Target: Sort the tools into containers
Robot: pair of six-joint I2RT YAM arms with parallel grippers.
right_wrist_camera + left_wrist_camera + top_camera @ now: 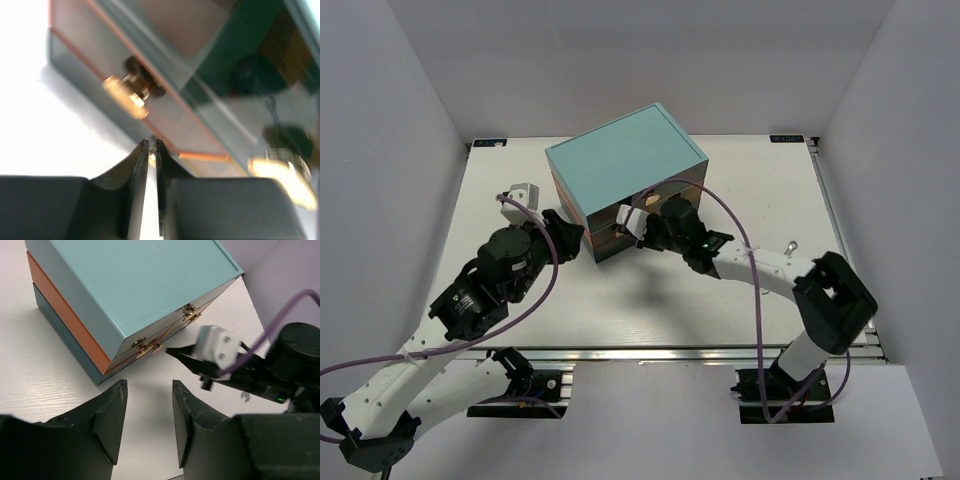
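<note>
The chest with the teal top (625,160) stands mid-table, also in the left wrist view (145,285). My right gripper (620,228) is at its brown drawer fronts. In the right wrist view it (151,145) is shut in front of a small cream knob (153,159) at the low edge of a drawer. Other knobs (127,92) show beside it. Dark rounded shapes with a thin shaft (255,75) are reflected in a shiny drawer front, blurred. The silver wrench (790,246) lies on the table to the right, also in the left wrist view (245,397). My left gripper (149,385) is open and empty, over bare table by the chest's near corner.
White walls close in the table on the left, back and right. My right arm (770,270) stretches across the table from the right toward the chest. A purple cable (740,225) loops above it. My left gripper (568,235) sits just left of the chest's front corner.
</note>
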